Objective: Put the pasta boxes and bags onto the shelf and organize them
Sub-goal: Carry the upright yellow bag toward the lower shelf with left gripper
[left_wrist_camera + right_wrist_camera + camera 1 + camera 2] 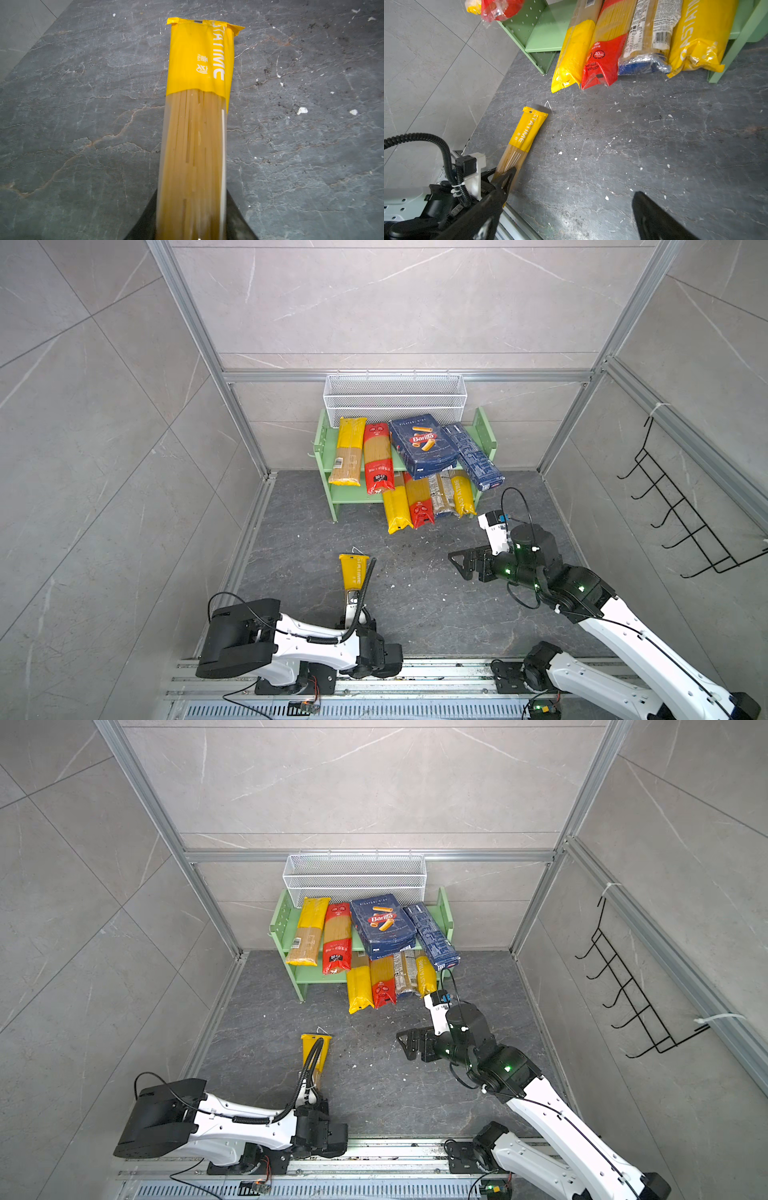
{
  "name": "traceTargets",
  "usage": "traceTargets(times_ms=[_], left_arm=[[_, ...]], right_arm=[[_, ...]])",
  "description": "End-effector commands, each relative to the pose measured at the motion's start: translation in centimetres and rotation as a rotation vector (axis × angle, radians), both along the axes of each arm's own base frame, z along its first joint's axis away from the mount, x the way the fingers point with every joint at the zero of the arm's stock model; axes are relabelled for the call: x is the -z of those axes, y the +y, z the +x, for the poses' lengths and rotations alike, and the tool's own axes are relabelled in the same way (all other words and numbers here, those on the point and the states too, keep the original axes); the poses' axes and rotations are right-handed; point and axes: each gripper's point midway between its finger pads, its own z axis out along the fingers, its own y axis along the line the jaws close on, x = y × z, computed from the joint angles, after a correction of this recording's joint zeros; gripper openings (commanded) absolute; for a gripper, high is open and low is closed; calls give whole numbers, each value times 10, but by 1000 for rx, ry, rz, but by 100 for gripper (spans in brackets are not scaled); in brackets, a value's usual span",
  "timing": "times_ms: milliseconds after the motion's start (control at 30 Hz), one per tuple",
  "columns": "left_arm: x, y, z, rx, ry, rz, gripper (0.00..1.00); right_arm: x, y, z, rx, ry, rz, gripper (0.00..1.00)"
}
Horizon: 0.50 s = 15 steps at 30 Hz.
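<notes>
Shelf [351,494] stands on speckled dark floor [415,597] before grey tiled wall [395,315].

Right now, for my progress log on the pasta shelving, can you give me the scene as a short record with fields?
shelf: green, two boards
top board: yellow bag, red bag, wide blue box, narrow blue box
lower board: four bags, front ends jutting out
left gripper: shut on a spaghetti bag, away from the shelf
right gripper: open, empty, over the floor
not yet shelved: the spaghetti bag
</notes>
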Motion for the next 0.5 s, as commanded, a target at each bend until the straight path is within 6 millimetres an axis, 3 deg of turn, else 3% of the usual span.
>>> traceTargets(times_ms=[0,200,467], left_arm=[[-53,-7,18,56,-216,-30,0],[-65,-7,33,93,-188,-52,0],[-72,-10,69,116,-144,-68,0]], right_arm=[[-14,-2,3,19,-22,11,100],[-16,-2,4,18,-28,14,100],[-18,-2,5,18,-39,7,100]])
